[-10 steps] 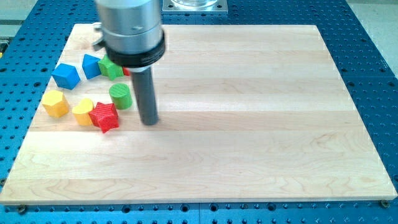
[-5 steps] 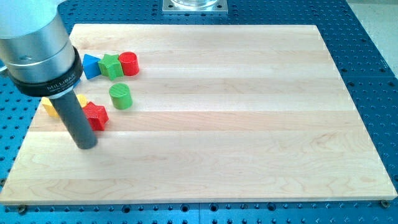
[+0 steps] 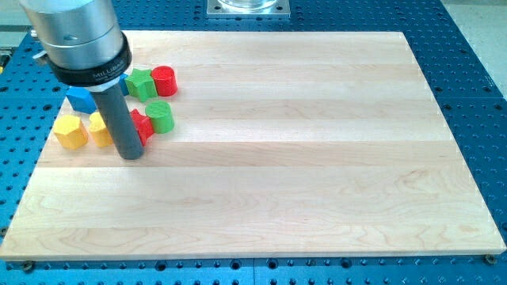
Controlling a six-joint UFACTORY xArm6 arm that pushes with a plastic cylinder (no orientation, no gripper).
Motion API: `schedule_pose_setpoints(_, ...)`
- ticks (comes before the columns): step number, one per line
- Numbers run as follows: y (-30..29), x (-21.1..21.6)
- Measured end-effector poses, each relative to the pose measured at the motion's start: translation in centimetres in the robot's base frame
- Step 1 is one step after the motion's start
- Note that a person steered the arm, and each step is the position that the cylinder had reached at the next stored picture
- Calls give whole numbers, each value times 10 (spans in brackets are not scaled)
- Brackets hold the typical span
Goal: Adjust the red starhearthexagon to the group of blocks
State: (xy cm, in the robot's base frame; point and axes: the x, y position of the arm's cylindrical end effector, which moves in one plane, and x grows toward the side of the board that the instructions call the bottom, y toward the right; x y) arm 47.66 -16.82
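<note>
my tip (image 3: pixel 131 153) against red star (image 3: pixel 142 126), beside green cylinder (image 3: pixel 160 116); no gripper fitted

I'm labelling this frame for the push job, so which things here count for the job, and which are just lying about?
For the job:
- my tip, just below the red star, at its left edge
- red star, partly hidden behind the rod
- the group: green cylinder, yellow hexagon, yellow block, blue block, green block, red cylinder

Just there:
- wooden board
</note>
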Motion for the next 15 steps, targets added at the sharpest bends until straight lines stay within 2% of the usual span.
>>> schedule_pose_setpoints(1, -1, 4)
schedule_pose_setpoints(2, -36, 11)
schedule_pose_setpoints(4, -59, -9)
schedule_pose_setpoints(5, -73, 21)
schedule_pose_setpoints(6, -98, 25)
schedule_pose_setpoints(7, -101, -13)
schedule_pose_setpoints(8, -103, -26)
schedule_pose_setpoints(9, -108, -20)
schedule_pose_setpoints(11, -81, 9)
schedule_pose_setpoints(13, -28, -15)
schedule_pose_setpoints(15, -9, -16)
